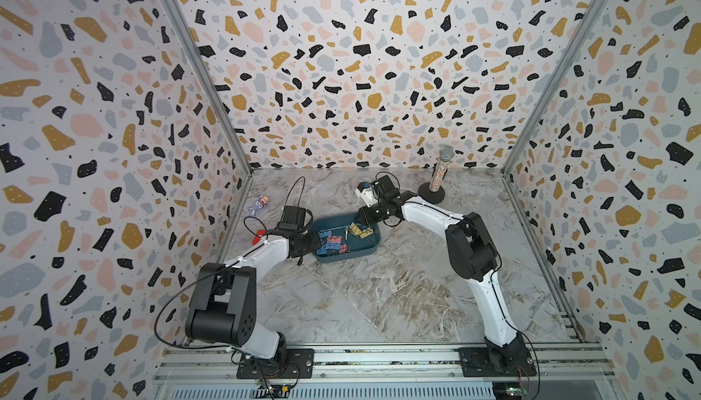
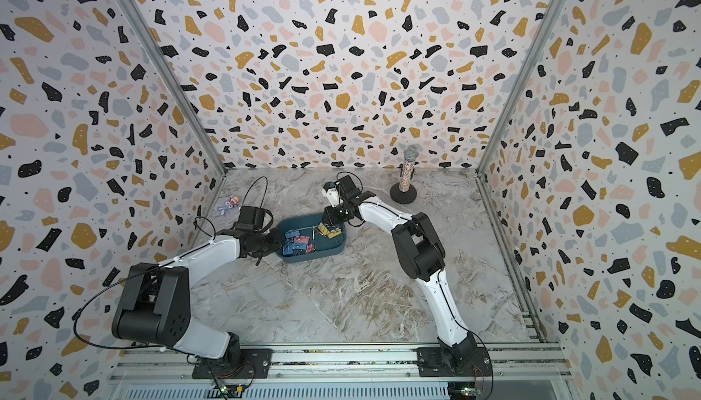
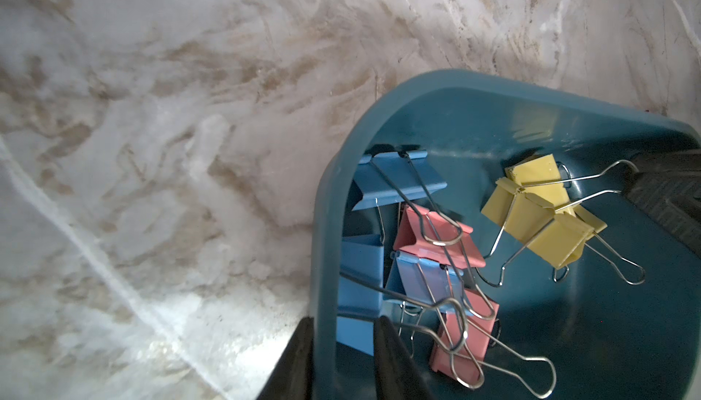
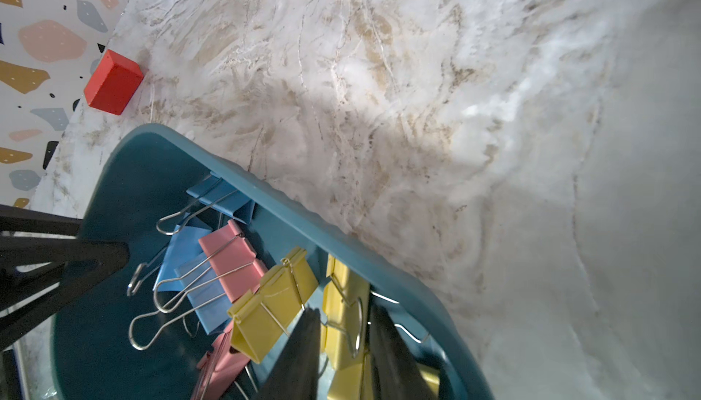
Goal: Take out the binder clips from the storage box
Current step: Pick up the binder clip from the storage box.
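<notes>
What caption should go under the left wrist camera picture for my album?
Left gripper straddles the storage box wall, with blue, pink and yellow binder clips piled inside.

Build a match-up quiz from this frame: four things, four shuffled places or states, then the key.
Things:
1. left tool
2. right tool
3. red block
4. microphone

Places or states:
a. standing upright on a round black base
b. one finger inside, one outside the storage box wall
c. lying on the table outside the box
d. yellow binder clip between its fingers

Pairs: 1-b, 2-d, 3-c, 4-a
</notes>
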{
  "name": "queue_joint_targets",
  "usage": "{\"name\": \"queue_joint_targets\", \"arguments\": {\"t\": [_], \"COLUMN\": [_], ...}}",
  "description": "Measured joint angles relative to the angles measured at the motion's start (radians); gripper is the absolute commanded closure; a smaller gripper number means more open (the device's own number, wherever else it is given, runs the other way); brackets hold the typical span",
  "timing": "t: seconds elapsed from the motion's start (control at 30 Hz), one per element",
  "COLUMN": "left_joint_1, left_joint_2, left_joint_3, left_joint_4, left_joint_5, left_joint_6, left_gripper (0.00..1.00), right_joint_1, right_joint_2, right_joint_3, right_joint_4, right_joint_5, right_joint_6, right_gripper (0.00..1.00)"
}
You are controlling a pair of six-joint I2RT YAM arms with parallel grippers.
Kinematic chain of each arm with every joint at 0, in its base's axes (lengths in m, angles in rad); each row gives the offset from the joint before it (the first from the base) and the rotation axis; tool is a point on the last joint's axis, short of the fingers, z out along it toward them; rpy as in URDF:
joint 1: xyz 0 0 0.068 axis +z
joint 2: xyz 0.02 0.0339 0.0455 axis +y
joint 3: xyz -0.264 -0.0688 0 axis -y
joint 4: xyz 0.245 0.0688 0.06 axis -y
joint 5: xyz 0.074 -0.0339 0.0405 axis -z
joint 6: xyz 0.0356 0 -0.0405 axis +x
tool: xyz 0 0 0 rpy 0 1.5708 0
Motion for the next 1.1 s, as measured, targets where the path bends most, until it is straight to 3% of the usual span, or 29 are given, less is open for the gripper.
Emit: {"name": "queue_joint_targets", "arguments": {"t": [0.83,1.1], "left_joint_1": [0.000,0.000], "left_joint_2": [-0.011,-0.011], "left_joint_3": [-0.005,-0.006], "left_joint_4": [0.006,0.006], "left_joint_5": [0.002,0.002], "left_joint_6": [-0.002,-0.002], "left_gripper": [0.71,0.71], "right_joint_1": [0.001,0.002], "right_joint_2": [0.013,-0.035], "right_joint_3": [0.017,-0.010], "right_joint_4": [-0.016,-0.010], "right_joint_5": [-0.013,-0.002], "right_joint_6": [0.003,0.002], "right_gripper": [0.99,1.00]}}
